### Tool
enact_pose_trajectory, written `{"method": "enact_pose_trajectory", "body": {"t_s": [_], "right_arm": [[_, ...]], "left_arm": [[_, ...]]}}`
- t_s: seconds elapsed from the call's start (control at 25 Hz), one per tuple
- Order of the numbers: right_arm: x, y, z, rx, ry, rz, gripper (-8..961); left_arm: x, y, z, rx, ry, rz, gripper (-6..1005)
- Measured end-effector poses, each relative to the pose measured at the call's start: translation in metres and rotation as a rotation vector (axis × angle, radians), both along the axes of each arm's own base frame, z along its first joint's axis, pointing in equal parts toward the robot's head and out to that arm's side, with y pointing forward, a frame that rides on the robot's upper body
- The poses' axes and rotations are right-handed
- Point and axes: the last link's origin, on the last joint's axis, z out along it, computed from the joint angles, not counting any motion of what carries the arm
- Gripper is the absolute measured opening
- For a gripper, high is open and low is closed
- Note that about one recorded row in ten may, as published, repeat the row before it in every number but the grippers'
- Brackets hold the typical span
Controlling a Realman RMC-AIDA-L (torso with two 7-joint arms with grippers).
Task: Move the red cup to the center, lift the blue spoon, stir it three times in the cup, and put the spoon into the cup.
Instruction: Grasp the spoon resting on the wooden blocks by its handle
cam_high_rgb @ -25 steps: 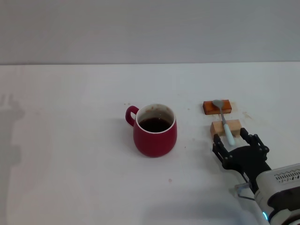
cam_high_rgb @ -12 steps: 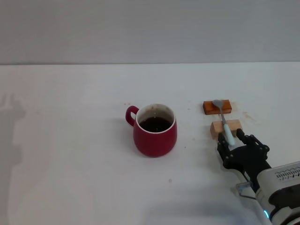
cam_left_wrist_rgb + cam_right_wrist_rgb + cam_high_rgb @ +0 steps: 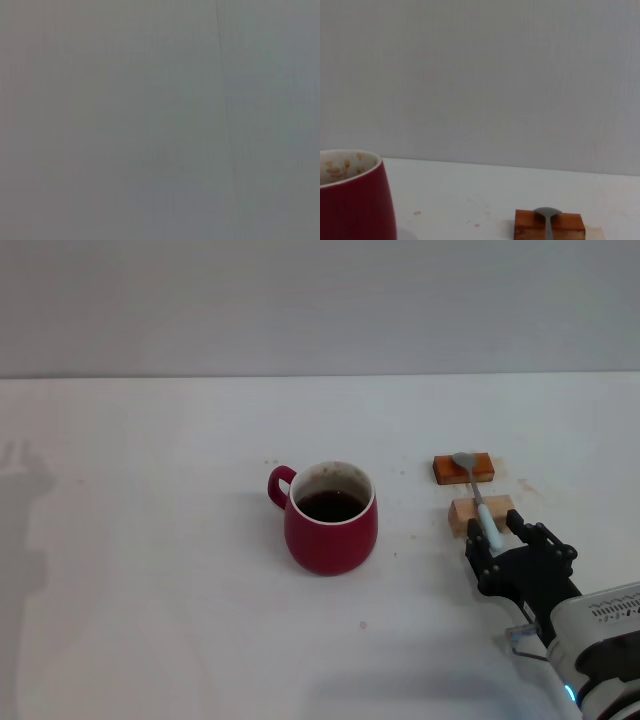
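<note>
The red cup, with dark liquid inside, stands near the middle of the white table, its handle pointing to my left. It also shows in the right wrist view. The blue spoon lies across two wooden blocks to the right of the cup, its grey bowl on the far block. My right gripper is low at the near end of the spoon's pale handle. It is open, with one finger on each side of the handle. The left gripper is out of view.
The orange block and the tan block carry the spoon. A grey wall stands behind the table's far edge. The left wrist view shows only a plain grey surface.
My right gripper has stayed at the spoon's handle end, and its fingers have narrowed around it. The cup, spoon and blocks have not moved.
</note>
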Motion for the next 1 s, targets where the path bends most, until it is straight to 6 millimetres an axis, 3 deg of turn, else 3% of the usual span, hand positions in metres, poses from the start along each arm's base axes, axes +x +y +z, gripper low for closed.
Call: {"method": "enact_pose_trajectory", "body": {"t_s": [1.0], "right_arm": [[0.0041, -0.0035, 0.0025, 0.02, 0.008, -0.021, 435]], "left_arm": [[-0.0005, -0.0014, 0.0, 0.002, 0.002, 0.0, 159]]}}
